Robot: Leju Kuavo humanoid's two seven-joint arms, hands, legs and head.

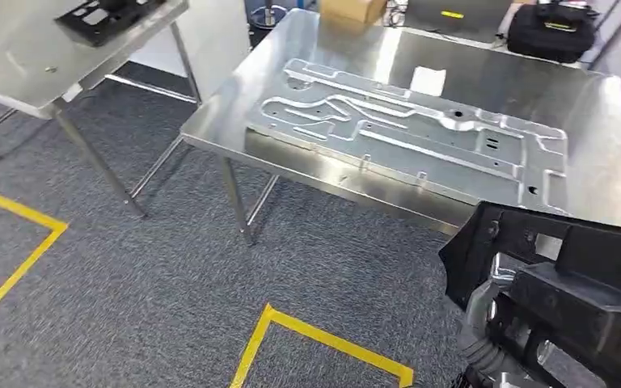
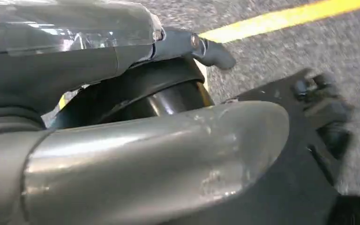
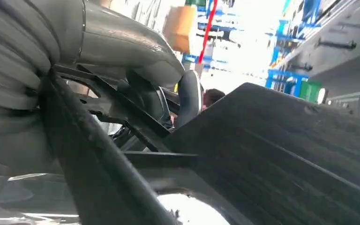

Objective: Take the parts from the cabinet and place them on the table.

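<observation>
A large black plastic part (image 1: 582, 283) hangs at the lower right of the head view, just in front of the steel table (image 1: 606, 162). My right hand holds its left end. In the left wrist view the thick thumb of my left hand (image 2: 145, 154) lies over my own dark base, with carpet below. In the right wrist view my right hand (image 3: 136, 61) has grey fingers (image 3: 190, 96) wrapped round a bar of the black part (image 3: 286, 150).
A big stamped metal plate (image 1: 404, 129) covers most of the steel table, with a white sheet (image 1: 428, 81) behind it. A black bag (image 1: 551, 31) and a cardboard box (image 1: 353, 8) stand at the back. A second table (image 1: 16, 73) on the left carries another black part (image 1: 105, 18). Yellow tape (image 1: 323, 339) marks the carpet.
</observation>
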